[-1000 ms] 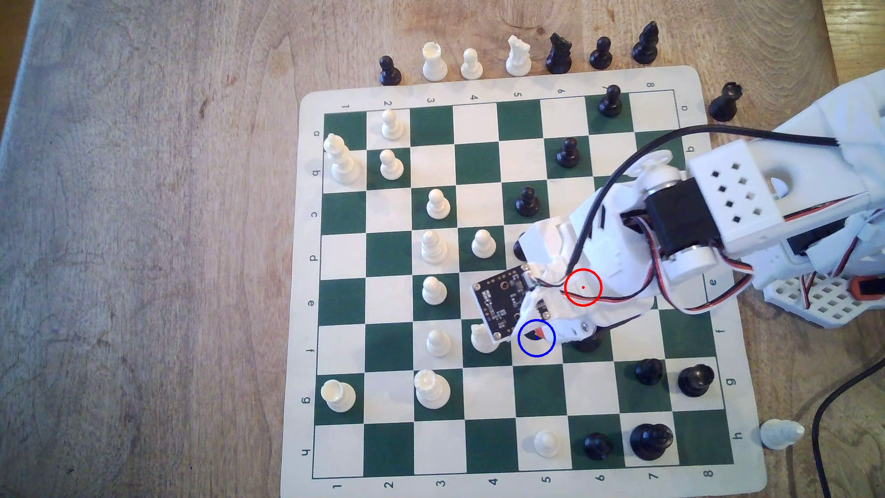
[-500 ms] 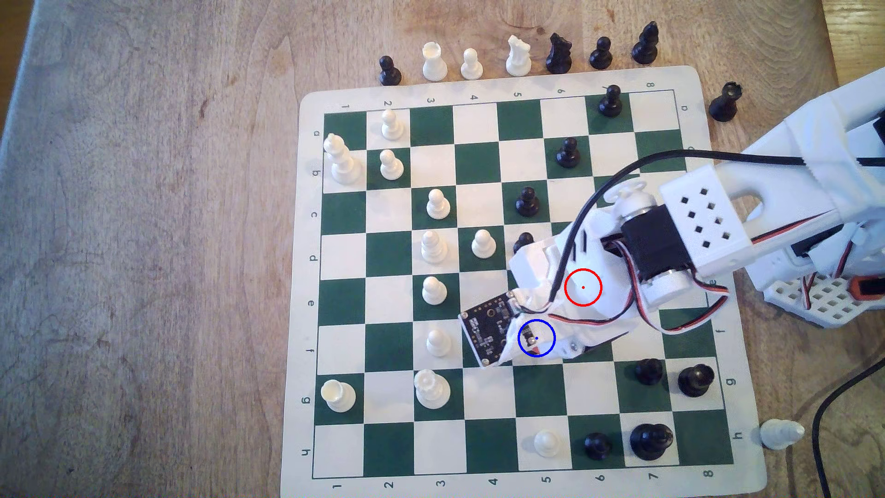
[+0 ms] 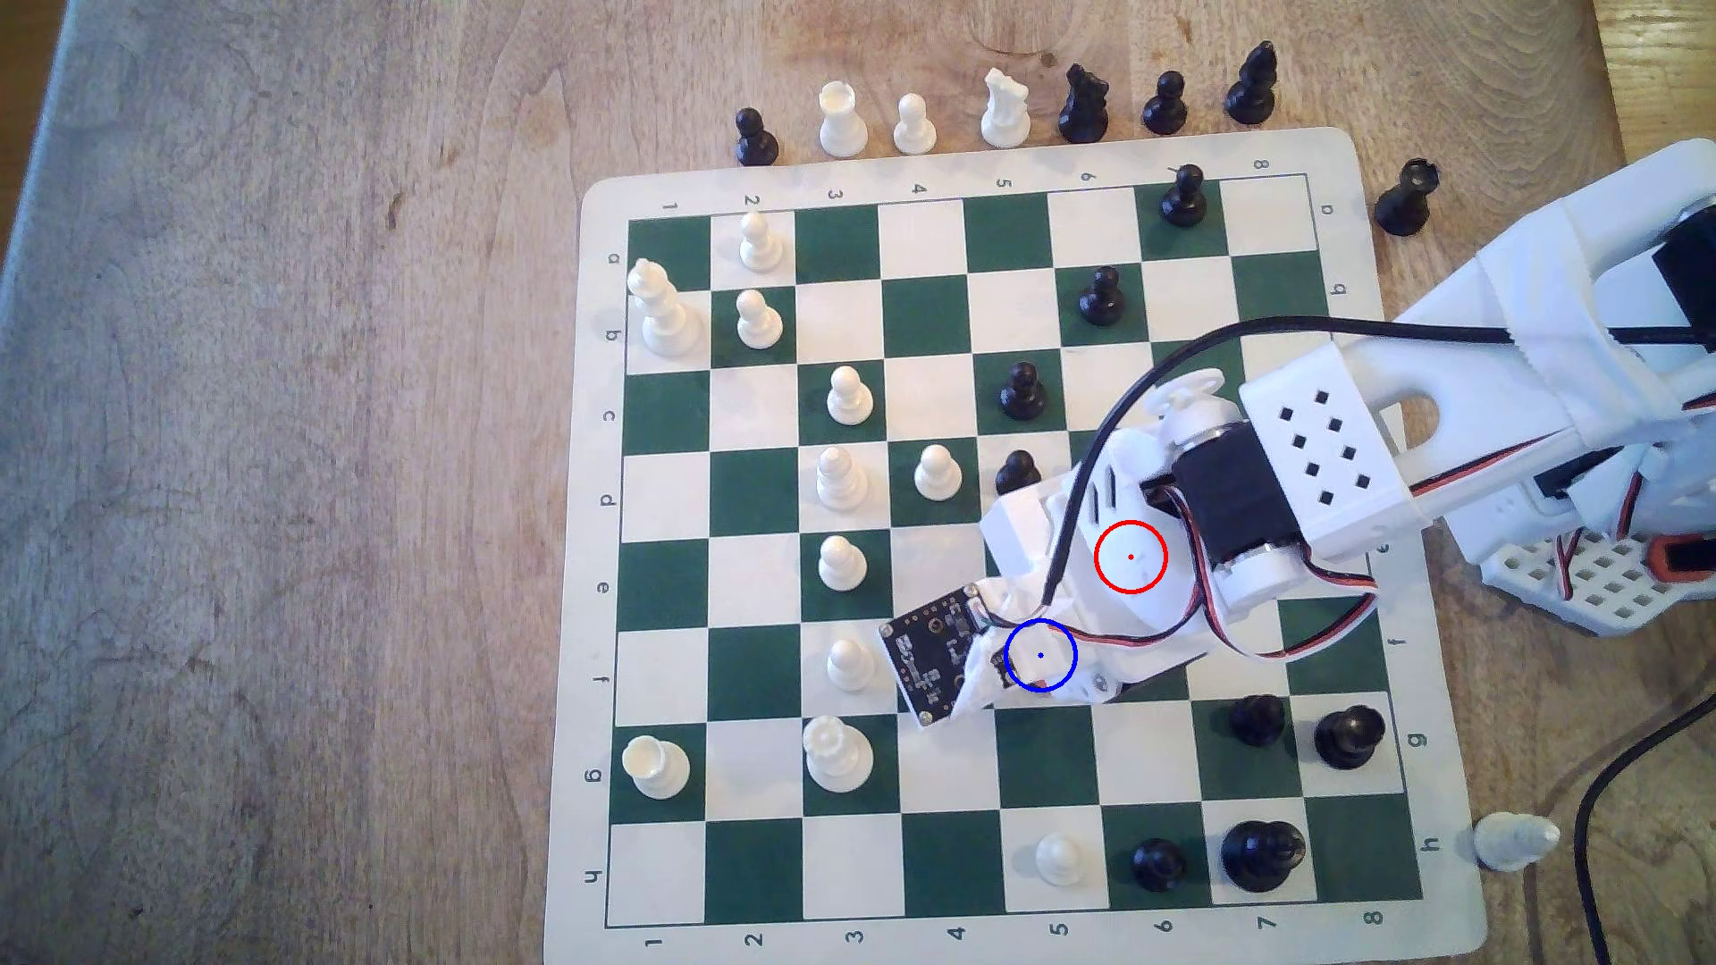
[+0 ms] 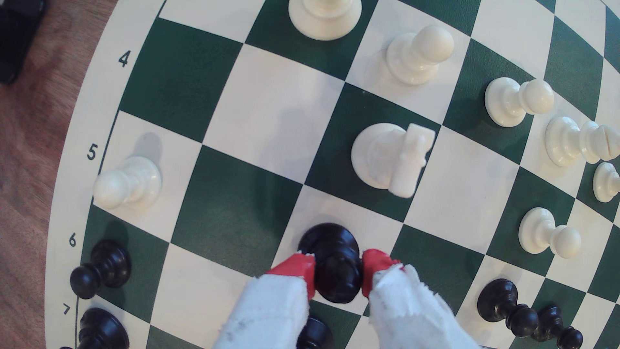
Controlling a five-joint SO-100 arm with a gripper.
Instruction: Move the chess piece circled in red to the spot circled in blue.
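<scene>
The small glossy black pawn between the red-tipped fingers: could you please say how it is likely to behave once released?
The small glossy black pawn looks rigid, so it should not deform. Its shiny surface may slip against the red fingertips. Its wide round base suggests it will stand on the cream square, though its narrower upper part could tip if nudged.

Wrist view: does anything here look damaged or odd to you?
Yes. The white wrapping on the hand is frayed and torn at its edges, just behind the red tips that clamp the black pawn. No piece nearby seems to have fallen.
</scene>
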